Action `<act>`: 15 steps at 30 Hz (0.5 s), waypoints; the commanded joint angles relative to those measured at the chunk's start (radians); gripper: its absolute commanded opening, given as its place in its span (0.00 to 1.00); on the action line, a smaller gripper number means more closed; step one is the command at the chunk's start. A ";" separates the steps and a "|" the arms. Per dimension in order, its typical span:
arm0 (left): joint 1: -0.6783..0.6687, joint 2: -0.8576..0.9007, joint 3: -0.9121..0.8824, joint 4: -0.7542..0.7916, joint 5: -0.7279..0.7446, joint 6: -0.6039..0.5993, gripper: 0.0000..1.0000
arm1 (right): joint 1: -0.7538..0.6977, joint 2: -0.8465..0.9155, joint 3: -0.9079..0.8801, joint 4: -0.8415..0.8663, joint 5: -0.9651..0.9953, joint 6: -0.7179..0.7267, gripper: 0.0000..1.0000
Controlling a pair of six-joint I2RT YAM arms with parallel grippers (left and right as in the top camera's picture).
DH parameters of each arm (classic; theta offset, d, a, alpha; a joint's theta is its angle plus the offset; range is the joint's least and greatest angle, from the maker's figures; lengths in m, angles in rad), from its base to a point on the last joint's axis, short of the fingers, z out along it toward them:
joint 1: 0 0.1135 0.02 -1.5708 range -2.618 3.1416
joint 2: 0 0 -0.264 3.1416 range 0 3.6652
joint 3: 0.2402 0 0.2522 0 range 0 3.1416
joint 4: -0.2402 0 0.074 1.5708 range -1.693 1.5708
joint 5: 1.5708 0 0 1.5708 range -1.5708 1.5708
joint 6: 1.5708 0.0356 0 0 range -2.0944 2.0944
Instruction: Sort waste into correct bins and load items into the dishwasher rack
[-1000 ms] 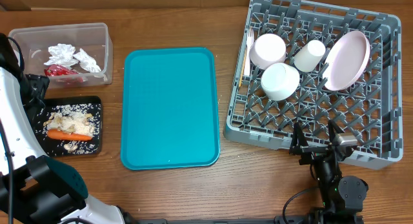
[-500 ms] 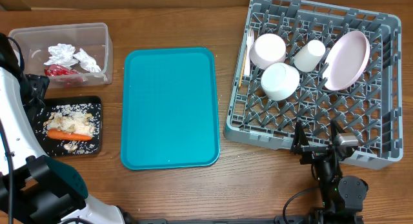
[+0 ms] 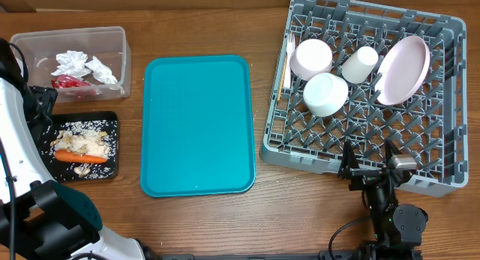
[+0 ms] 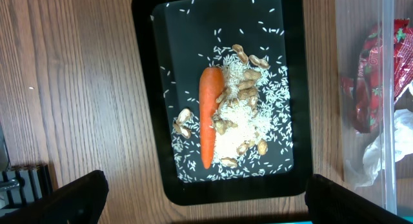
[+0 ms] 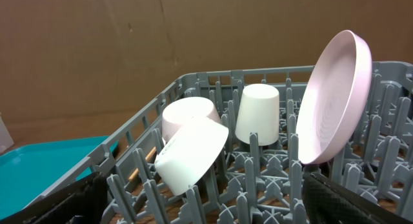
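The grey dishwasher rack [image 3: 367, 151] holds two white bowls [image 3: 311, 58] [image 3: 325, 94], the cup [image 3: 360, 64], the plate [image 3: 403, 69], the fork [image 3: 290, 46] and the wooden stick [image 3: 282, 80]. The clear tub [image 3: 120, 61] holds napkins [image 3: 75, 63] and the red wrapper [image 3: 69, 82]. The black tray [image 3: 112, 121] holds the carrot [image 3: 75, 155] and food scraps [image 3: 84, 138]. My left gripper [image 4: 206, 211] is open and empty, high above the black tray [image 4: 145, 88] and carrot [image 4: 208, 114]. My right gripper [image 3: 370, 168] is open and empty at the rack's near wall, facing the bowl [image 5: 193, 153] and plate [image 5: 335, 95].
A teal serving tray [image 3: 196, 125] lies between the bins and the rack. A few rice grains lie on the wood beside the black tray. My left arm [image 3: 15, 140] fills the left edge of the overhead view. A brown cardboard wall [image 5: 129, 43] stands behind the rack.
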 commanded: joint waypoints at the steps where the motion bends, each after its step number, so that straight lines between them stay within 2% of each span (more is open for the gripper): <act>1: -0.004 -0.017 -0.003 0.000 -0.003 -0.021 1.00 | -0.007 -0.011 -0.010 0.002 0.006 -0.004 1.00; 8: -0.010 -0.016 -0.003 0.001 -0.003 -0.021 1.00 | -0.007 -0.011 -0.010 0.002 0.006 -0.004 1.00; 15: -0.082 -0.063 -0.003 -0.001 -0.025 -0.008 1.00 | -0.007 -0.011 -0.010 0.002 0.006 -0.004 1.00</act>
